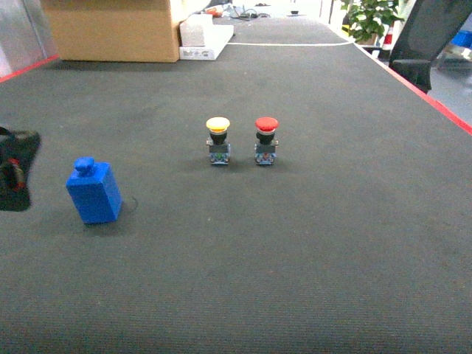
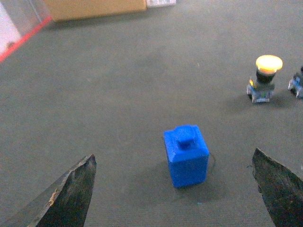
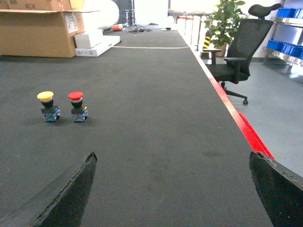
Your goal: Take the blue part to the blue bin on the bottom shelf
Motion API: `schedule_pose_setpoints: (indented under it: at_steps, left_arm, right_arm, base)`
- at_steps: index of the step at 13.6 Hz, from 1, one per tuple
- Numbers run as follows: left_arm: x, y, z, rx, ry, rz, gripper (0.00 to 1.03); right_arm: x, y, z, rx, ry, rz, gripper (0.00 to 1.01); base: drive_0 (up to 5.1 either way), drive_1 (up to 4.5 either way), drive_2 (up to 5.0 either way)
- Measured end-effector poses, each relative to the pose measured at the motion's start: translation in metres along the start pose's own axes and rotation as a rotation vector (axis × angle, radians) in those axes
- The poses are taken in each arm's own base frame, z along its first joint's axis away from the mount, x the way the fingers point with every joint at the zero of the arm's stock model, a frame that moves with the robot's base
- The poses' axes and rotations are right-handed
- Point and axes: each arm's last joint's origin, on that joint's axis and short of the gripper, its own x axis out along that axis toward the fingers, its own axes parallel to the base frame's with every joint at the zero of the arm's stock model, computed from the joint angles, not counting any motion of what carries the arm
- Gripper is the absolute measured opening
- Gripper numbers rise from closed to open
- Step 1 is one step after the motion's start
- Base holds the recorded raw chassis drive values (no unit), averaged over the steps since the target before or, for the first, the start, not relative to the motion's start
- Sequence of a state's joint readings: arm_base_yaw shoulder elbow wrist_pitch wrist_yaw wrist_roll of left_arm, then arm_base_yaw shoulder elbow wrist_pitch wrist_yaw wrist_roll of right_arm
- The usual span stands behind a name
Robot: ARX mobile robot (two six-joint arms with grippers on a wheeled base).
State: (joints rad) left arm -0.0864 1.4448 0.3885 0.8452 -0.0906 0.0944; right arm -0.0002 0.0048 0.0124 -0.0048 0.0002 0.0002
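Blue part (image 2: 186,155) stands upright (knob on top) ahead of the spread left gripper (image 2: 175,189) fingers.

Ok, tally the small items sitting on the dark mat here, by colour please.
Blue: 1, the blue part
Yellow-capped: 1, the yellow push button
Red-capped: 1, the red push button
Total: 3
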Motion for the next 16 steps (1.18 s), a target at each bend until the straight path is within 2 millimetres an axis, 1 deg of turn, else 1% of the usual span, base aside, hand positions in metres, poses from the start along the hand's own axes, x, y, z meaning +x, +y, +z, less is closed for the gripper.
schedule_pose_setpoints:
  at_steps: [1,2,4,5,7,10,11,13,14,16]
  left_arm:
    - [0.023,-0.007,-0.007,-0.009,0.059,-0.023,0.98]
    - [0.037,-0.011,-0.007,-0.033,0.066,-0.031,0.98]
    - [0.058,-0.012,-0.008,-0.102,0.08,-0.014,0.98]
    - [0.07,-0.011,-0.013,-0.153,0.091,0.01,0.98]
    - [0.09,-0.014,-0.025,-0.206,0.125,0.003,0.98]
    - [0.114,-0.021,-0.031,-0.226,0.132,0.0,0.98]
    - [0.122,-0.022,-0.04,-0.221,0.162,0.007,0.98]
    - [0.135,-0.024,-0.051,-0.216,0.199,0.022,0.98]
    - [0.14,-0.024,-0.051,-0.216,0.199,0.027,0.98]
    - [0.142,-0.025,-0.055,-0.211,0.215,0.03,0.97]
  right_arm:
    - [0.0,0.0,0.0,0.0,0.0,0.0,0.98]
    - [0.0,0.0,0.0,0.0,0.0,0.0,0.98]
    - [0.0,0.0,0.0,0.0,0.0,0.0,0.98]
    - [0.0,0.0,0.0,0.0,0.0,0.0,0.98]
    - [0.0,0.0,0.0,0.0,0.0,0.0,0.98]
    - [0.0,0.0,0.0,0.0,0.0,0.0,0.98]
    - [0.0,0.0,0.0,0.0,0.0,0.0,0.98]
    - [0.0,0.0,0.0,0.0,0.0,0.0,0.98]
    - [0.0,0.0,0.0,0.0,0.0,0.0,0.98]
    - [0.0,0.0,0.0,0.0,0.0,0.0,0.98]
  base:
    - [0.0,0.0,0.0]
    - [0.0,0.0,0.0]
    - [0.0,0.0,0.0]
    - [0.0,0.0,0.0]
    - [0.0,0.0,0.0]
    - [0.0,0.0,0.0]
    - [0.0,0.0,0.0]
    - [0.0,0.0,0.0]
    - [0.0,0.0,0.0]
    - [0.0,0.0,0.0]
